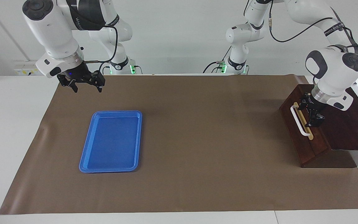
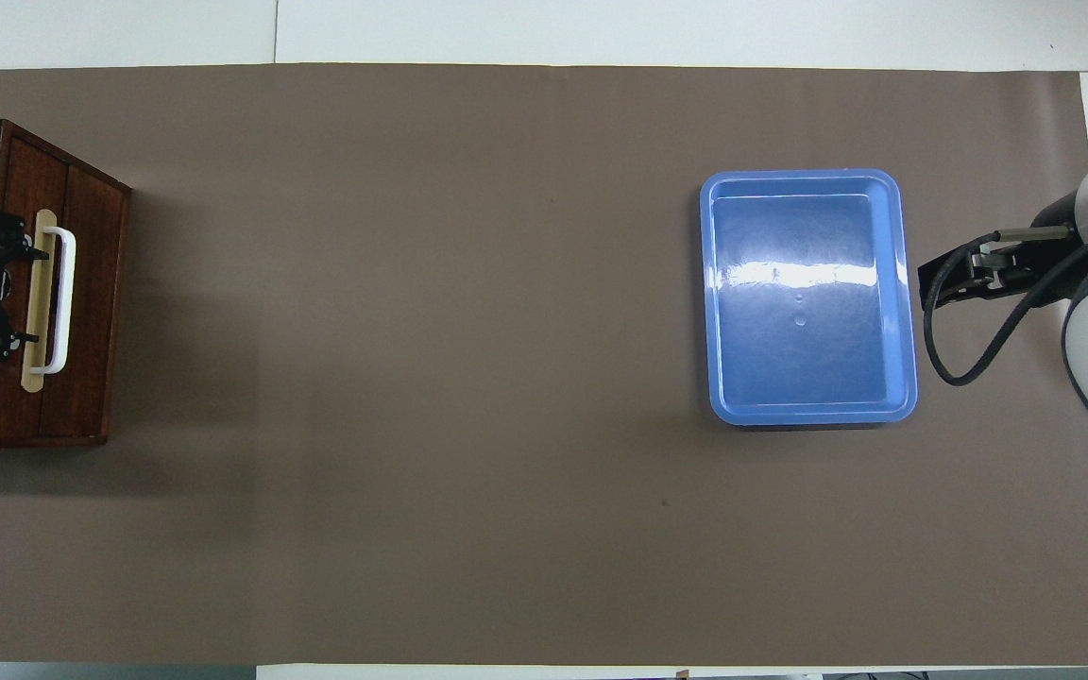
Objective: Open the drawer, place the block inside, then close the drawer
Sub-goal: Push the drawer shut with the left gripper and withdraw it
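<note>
Flanking drawer (image 1: pixel 303 137): bare blue tray (image 1: pixel 112 141).

Both arms have glossy white, rounded link housings with dark grey or black circular joint caps. The base of each arm carries a black collar and a green indicator light. Black cables run along the outside of the links, secured by black straps with white lettering. The left gripper (image 1: pixel 312 114) and the right gripper (image 1: pixel 85 84) are black, mounted below silver wrist flanges. A small blue light shows above the right gripper.
</note>
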